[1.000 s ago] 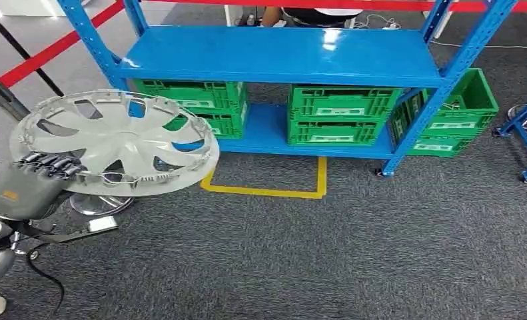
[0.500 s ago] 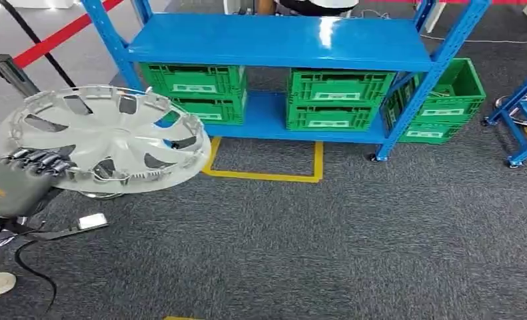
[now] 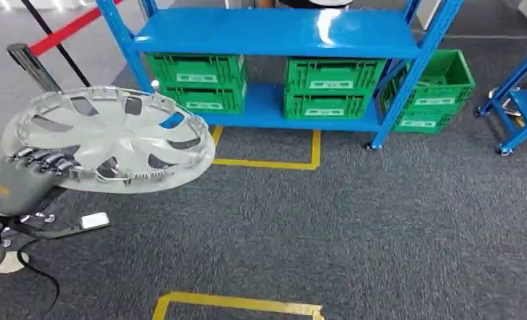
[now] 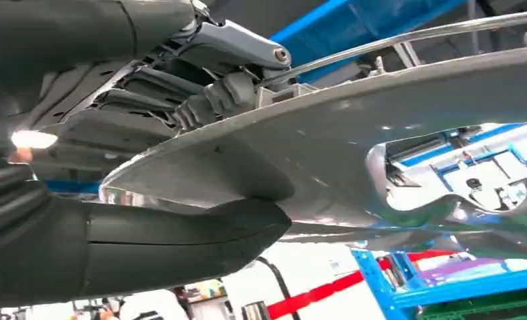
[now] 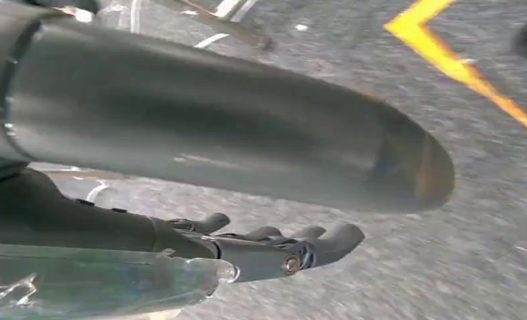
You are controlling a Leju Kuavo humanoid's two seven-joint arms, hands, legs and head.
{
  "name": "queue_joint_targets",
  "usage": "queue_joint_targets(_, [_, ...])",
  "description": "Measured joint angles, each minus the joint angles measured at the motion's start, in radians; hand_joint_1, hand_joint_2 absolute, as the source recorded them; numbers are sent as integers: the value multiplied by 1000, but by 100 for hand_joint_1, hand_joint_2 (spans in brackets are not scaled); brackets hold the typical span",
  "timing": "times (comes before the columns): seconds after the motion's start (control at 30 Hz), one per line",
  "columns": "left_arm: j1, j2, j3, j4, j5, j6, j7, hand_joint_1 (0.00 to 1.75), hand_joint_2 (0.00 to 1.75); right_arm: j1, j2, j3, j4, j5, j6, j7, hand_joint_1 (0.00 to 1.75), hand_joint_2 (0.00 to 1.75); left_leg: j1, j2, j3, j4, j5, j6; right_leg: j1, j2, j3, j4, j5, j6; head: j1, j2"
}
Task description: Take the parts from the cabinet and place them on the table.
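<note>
- While my left hand [image 3: 22,180] is gripping the silver hubcap [image 3: 107,139] by its near rim, I am holding it almost flat above the grey carpet [image 3: 354,227], out to my left.
- My right hand [image 5: 274,250] is hanging over the carpet with fingers apart, holding nothing.
- Beyond, green crates [image 3: 197,81] are sitting on the blue rack's [image 3: 274,32] lower shelf.

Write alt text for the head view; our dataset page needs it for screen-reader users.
The left robot hand holds a silver wheel cover flat by its rim above grey carpet. Ahead stands a blue shelf rack with green crates on its lower shelf, and yellow tape outlines mark the floor.
</note>
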Motion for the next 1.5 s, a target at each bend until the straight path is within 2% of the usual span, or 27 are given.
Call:
queue_joint_targets(0.03, [0,0,0,0,0,-2,0,175,175,1,0,0,0,1,-3,0,0,0,0,-1,-8,21,-54,-5,0,-2,-9,1,11,-6,-1,0])
queue_joint_targets(0.1, [0,0,0,0,-2,-6,0,175,175,2,0,2,0,6,-13,0,0,0,3,-1,-43,155,-188,-13,0,-3,-24,1,34,-13,-9,0])
queue_joint_targets(0.13, [1,0,-1,0,-2,-9,1,175,175,1,0,3,0,10,-18,0,0,0,3,-1,-65,242,-231,-16,0,-4,-39,3,47,-14,-10,0])
queue_joint_targets(0.17, [1,0,-2,0,-2,-11,2,175,175,2,0,7,0,14,-23,0,0,0,3,-1,-79,311,-243,-17,0,-4,-54,5,57,-13,-10,0])
queue_joint_targets(0.2, [1,0,-3,0,-4,-12,3,175,175,3,0,9,0,17,-26,0,0,0,3,-1,-73,332,-229,-18,0,-4,-66,6,64,-11,-10,0])
queue_joint_targets(0.23, [1,1,-3,0,-5,-15,6,175,175,3,0,10,0,19,-31,1,0,0,4,-1,-46,311,-203,-18,-1,-14,-76,8,69,-11,-10,0])
queue_joint_targets(0.3, [1,1,-3,0,-5,-22,9,175,175,5,0,13,0,24,-39,2,0,0,4,12,68,151,-152,-19,-4,-20,-91,14,77,-4,-10,0])
queue_joint_targets(0.33, [0,1,-3,0,-6,-24,10,175,175,5,-1,16,0,27,-43,2,0,0,4,56,133,58,-153,-21,1,-24,-92,19,79,0,-12,0])
queue_joint_targets(0.37, [-6,1,-4,0,-8,-27,11,175,175,8,-2,18,0,28,-46,2,0,0,-8,68,152,21,-162,-18,5,-31,-99,25,78,5,-15,0])
queue_joint_targets(0.4, [-5,0,-5,-1,-9,-27,13,175,175,9,-1,20,0,30,-48,2,0,0,-4,61,142,21,-162,-3,9,-38,-100,27,82,11,-13,0])
queue_joint_targets(0.47, [-3,0,-5,-1,-10,-28,15,175,175,9,-1,25,0,31,-50,2,0,0,-6,39,131,21,-160,14,8,-58,-102,25,87,19,-13,0])
queue_joint_targets(0.5, [-2,0,-5,-1,-11,-29,14,175,175,10,-1,26,0,31,-50,2,0,0,-3,31,128,17,-151,27,7,-63,-106,30,84,25,-16,0])
queue_joint_targets(0.53, [-2,0,-5,-1,-11,-29,15,175,175,10,-1,27,0,31,-50,0,0,0,-1,26,122,17,-146,35,5,-42,-122,53,58,34,-11,0])
queue_joint_targets(0.57, [-1,0,-6,-1,-11,-30,15,175,175,10,0,28,0,31,-50,-1,0,0,-1,23,117,17,-141,42,4,-26,-141,106,16,38,-7,0])
queue_joint_targets(0.63, [1,-3,-6,-1,-10,-32,18,175,175,10,0,29,0,26,-48,-4,0,0,-4,9,104,17,-132,51,4,-14,-207,271,-69,41,-6,0])
queue_joint_targets(0.67, [6,-4,-6,-1,-7,-34,19,175,175,11,0,29,0,22,-46,-8,0,0,-5,5,99,18,-127,51,4,-13,-233,336,-92,40,-6,0])
queue_joint_targets(0.7, [12,-4,-6,-1,-3,-35,20,175,175,12,1,29,0,19,-45,-11,0,0,-7,2,95,18,-124,51,4,-13,-235,351,-90,39,-6,0])
queue_joint_targets(0.73, [18,-4,-6,-1,0,-36,21,175,175,13,2,29,0,19,-44,-13,0,0,-7,-1,92,18,-121,50,4,-13,-213,319,-67,36,-6,0])
queue_joint_targets(0.8, [29,-3,-3,-1,9,-36,21,175,175,15,2,29,0,19,-44,-13,0,0,-8,-6,90,20,-117,45,4,-12,-116,153,11,28,-5,0])
queue_joint_targets(0.83, [33,-3,-1,-1,13,-36,20,175,175,14,2,29,0,19,-45,-13,0,0,-8,-7,90,20,-115,42,4,-10,-67,70,39,24,-5,0])
queue_joint_targets(0.87, [35,-2,4,-1,20,-36,20,175,175,13,3,29,0,19,-45,-13,0,0,-15,-7,84,26,-113,37,6,-6,-49,27,28,23,-5,0])
queue_joint_targets(0.9, [36,-1,7,-1,25,-36,20,175,175,12,3,29,0,19,-47,-13,0,0,-14,-7,77,28,-109,33,5,-5,-47,26,29,21,-8,0])
queue_joint_targets(0.93, [37,0,11,-1,29,-36,20,175,175,14,6,29,0,19,-47,-13,0,0,-15,-7,72,31,-111,39,3,-4,-52,23,34,25,-6,0])
queue_joint_targets(0.97, [38,1,15,-1,31,-36,20,175,175,15,7,29,0,19,-47,-13,0,0,-15,-7,69,31,-103,56,4,-3,-55,24,36,27,-9,0])
queue_joint_targets(1.0, [39,2,16,-1,32,-36,19,175,175,17,8,29,0,19,-47,-13,0,0,-15,-7,67,29,-101,59,6,-3,-57,24,39,25,-7,0])
queue_joint_targets(1.23, [40,2,20,-1,34,-36,16,175,175,17,10,29,0,19,-48,-13,0,0,-11,-7,62,11,-79,29,10,-3,-73,26,50,9,-8,0])
queue_joint_targets(1.5, [41,2,20,-1,34,-36,16,175,175,17,11,29,0,19,-48,-13,0,0,-9,-7,50,11,-72,18,12,-3,-85,28,58,5,-7,0])
